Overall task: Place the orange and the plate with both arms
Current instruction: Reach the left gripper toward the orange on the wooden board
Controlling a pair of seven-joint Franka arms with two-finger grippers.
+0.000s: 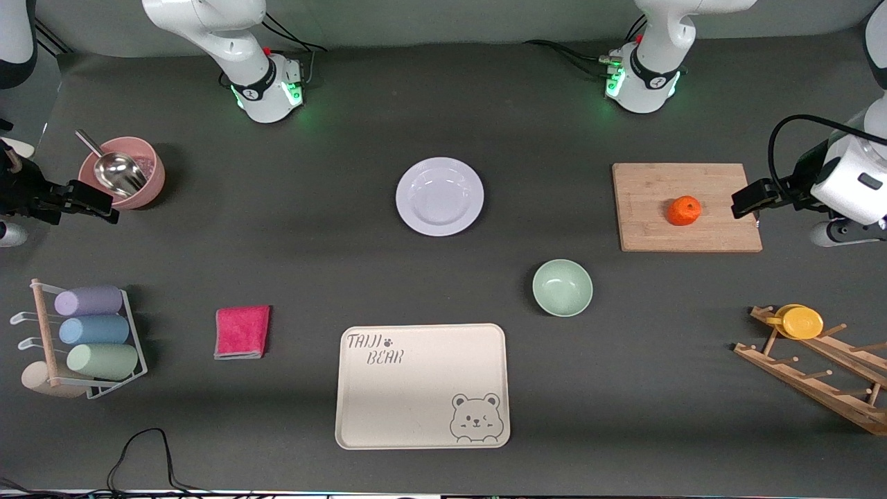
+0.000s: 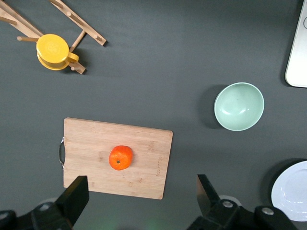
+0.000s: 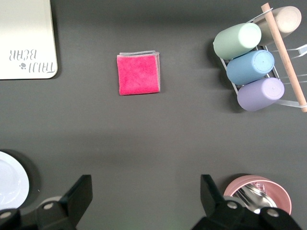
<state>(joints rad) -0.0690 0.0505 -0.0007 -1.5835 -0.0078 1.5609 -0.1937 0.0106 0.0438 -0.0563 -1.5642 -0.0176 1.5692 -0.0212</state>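
Observation:
The white plate (image 1: 440, 196) lies flat near the middle of the table, and its edge shows in both wrist views (image 2: 291, 192) (image 3: 9, 179). The orange (image 1: 684, 211) (image 2: 121, 157) rests on a wooden cutting board (image 1: 651, 187) (image 2: 86, 143) toward the left arm's end. My left gripper (image 1: 747, 201) (image 2: 142, 188) hangs open and holds nothing, over the board's edge beside the orange. My right gripper (image 1: 97, 205) (image 3: 144, 186) hangs open over bare table beside a pink bowl, also holding nothing.
A pale-green bowl (image 1: 563, 287) and a beige bear tray (image 1: 423, 385) lie nearer the front camera than the plate. Toward the right arm's end are a pink bowl with a scoop (image 1: 123, 171), a pink cloth (image 1: 242, 331) and a cup rack (image 1: 86, 339). A wooden rack holds a yellow cup (image 1: 802, 321).

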